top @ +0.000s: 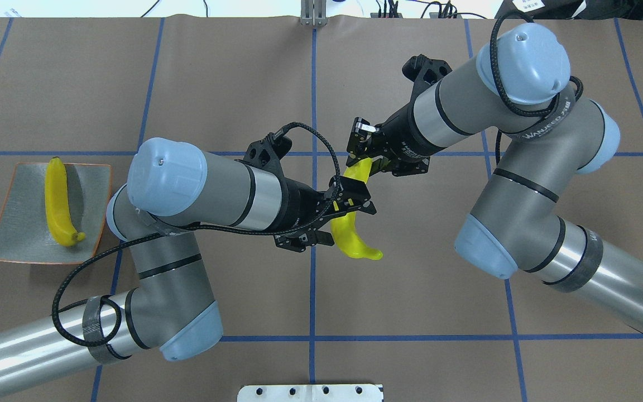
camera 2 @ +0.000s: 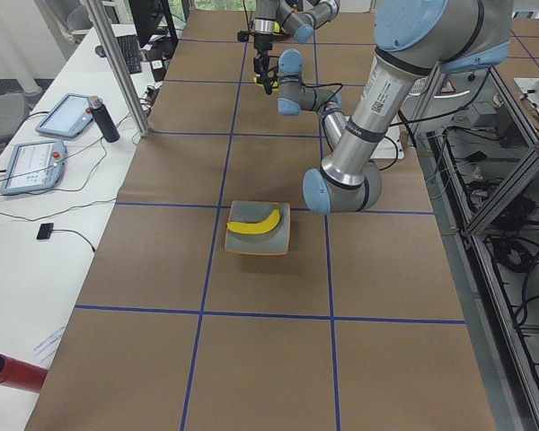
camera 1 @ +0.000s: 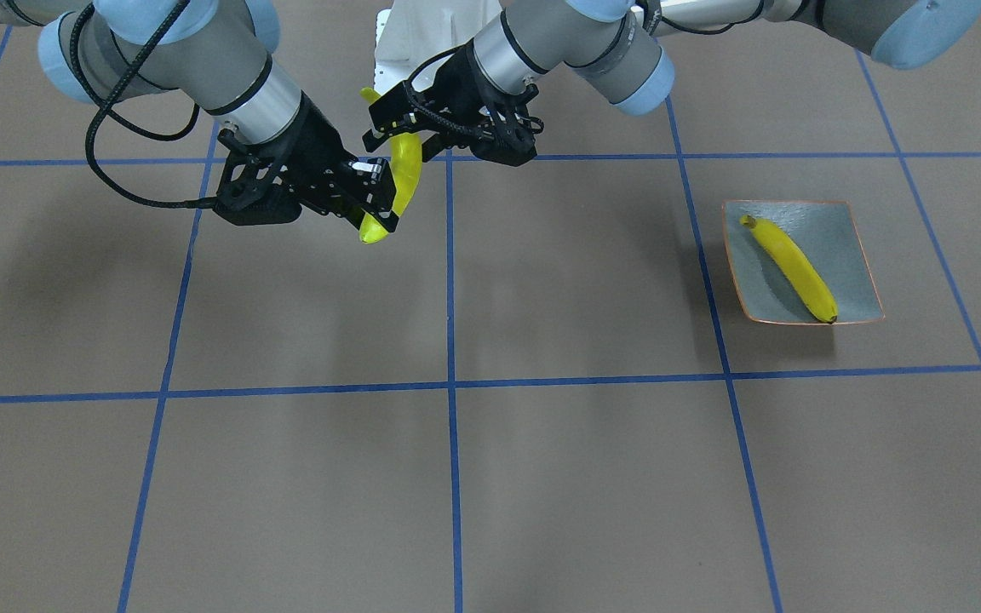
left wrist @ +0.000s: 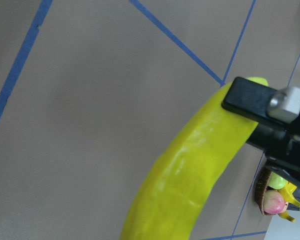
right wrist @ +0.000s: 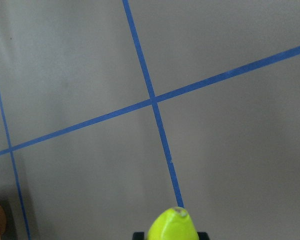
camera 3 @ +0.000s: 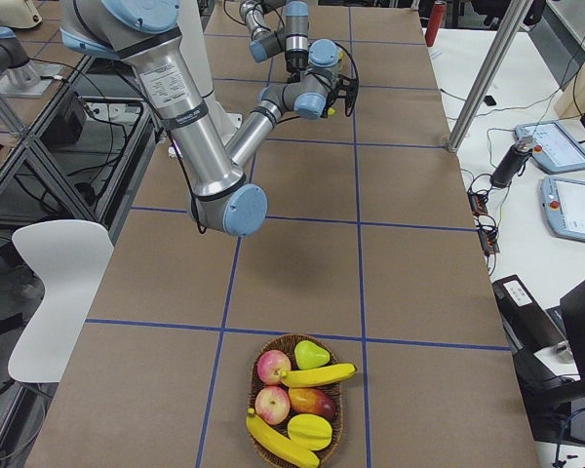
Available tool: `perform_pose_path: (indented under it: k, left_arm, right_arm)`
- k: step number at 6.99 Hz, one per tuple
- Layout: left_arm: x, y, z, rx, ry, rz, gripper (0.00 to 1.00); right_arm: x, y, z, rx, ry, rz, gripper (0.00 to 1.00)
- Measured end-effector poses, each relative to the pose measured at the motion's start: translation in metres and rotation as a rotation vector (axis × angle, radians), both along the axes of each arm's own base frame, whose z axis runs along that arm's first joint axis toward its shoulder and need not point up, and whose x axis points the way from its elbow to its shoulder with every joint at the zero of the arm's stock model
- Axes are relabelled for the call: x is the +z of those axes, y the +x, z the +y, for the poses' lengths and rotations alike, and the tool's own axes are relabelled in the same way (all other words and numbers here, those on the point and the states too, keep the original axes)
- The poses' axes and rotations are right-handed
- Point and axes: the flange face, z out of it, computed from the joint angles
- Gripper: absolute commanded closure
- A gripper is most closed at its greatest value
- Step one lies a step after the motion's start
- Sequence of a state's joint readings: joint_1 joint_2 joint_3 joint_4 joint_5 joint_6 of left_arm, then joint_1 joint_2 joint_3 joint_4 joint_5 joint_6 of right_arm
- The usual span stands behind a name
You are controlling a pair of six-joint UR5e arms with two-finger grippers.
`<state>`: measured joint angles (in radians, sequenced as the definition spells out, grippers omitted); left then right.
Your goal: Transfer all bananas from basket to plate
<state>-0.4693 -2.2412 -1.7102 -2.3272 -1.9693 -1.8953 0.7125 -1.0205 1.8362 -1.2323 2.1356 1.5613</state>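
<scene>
One banana (top: 349,231) hangs in mid-air over the table's middle, held by my right gripper alone. My left gripper (top: 353,200) is open around its middle part. My right gripper (top: 364,159) is shut on its far end. In the front view the left gripper (camera 1: 401,119) is nearer the base and the right gripper (camera 1: 375,204) holds the lower end. A second banana (top: 59,201) lies on the grey-blue plate (top: 20,234) at my left. Two more bananas (camera 3: 317,375) lie in the wicker basket (camera 3: 251,395) at the table's right end.
The basket also holds apples (camera 3: 273,368), a green pear (camera 3: 312,353) and other fruit. The white robot base (top: 310,392) sits at the near edge. Blue tape lines grid the brown table. A side desk with tablets (camera 2: 54,112) runs along the far edge.
</scene>
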Motion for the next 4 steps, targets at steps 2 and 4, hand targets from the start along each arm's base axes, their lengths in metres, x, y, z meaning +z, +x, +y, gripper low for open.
perform_pose_path:
  k: [2, 4]
  left_arm:
    - [0.0035, 0.0054, 0.0026, 0.007, 0.033, -0.011, 0.26]
    - [0.0037, 0.0064, 0.0037, 0.010, 0.039, -0.013, 0.64]
  right_arm:
    - [-0.0004, -0.0001, 0.0004, 0.000, -0.001, 0.000, 1.00]
    - [-0.0007, 0.0000, 0.0005, 0.000, -0.001, -0.001, 1.00]
